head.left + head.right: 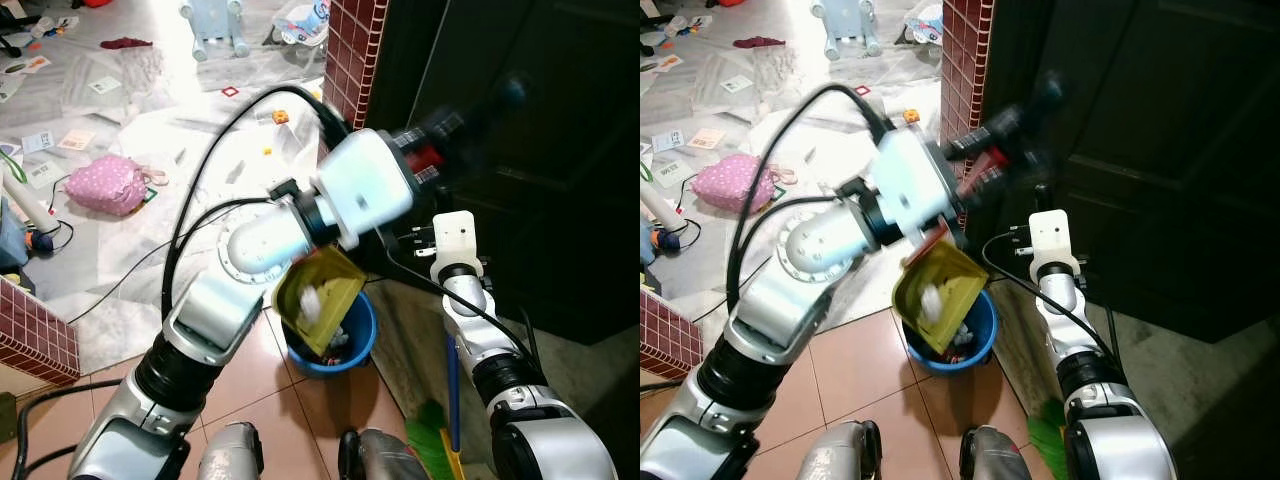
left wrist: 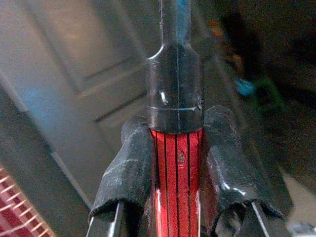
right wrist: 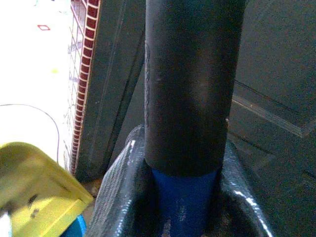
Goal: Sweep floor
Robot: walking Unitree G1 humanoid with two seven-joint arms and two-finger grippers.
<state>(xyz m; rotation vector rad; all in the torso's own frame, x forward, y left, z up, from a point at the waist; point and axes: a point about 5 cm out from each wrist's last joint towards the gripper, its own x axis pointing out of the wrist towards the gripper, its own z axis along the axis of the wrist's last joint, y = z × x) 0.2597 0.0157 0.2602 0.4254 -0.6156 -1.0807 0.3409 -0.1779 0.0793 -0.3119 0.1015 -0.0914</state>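
Yellow dustpan (image 1: 318, 297) hangs tipped over the blue bucket (image 1: 355, 345) on the tiled floor beside the brick pillar (image 1: 350, 50), a white scrap lying in its scoop. Left gripper (image 2: 176, 163) is clamped on the dustpan's red-and-black handle (image 2: 177, 187); right gripper (image 3: 182, 197) is clamped on the broom pole (image 3: 190, 84), green bristles (image 1: 432, 432) low by the bucket. Best, I judge, to keep the lip inside the rim and tilt steeper so the scrap slides in, not onto tile.

Left arm raised, bent across the body; left gripper (image 2: 177, 182) fingers clamped either side of a handle. Right gripper (image 3: 185, 197) likewise clamped.
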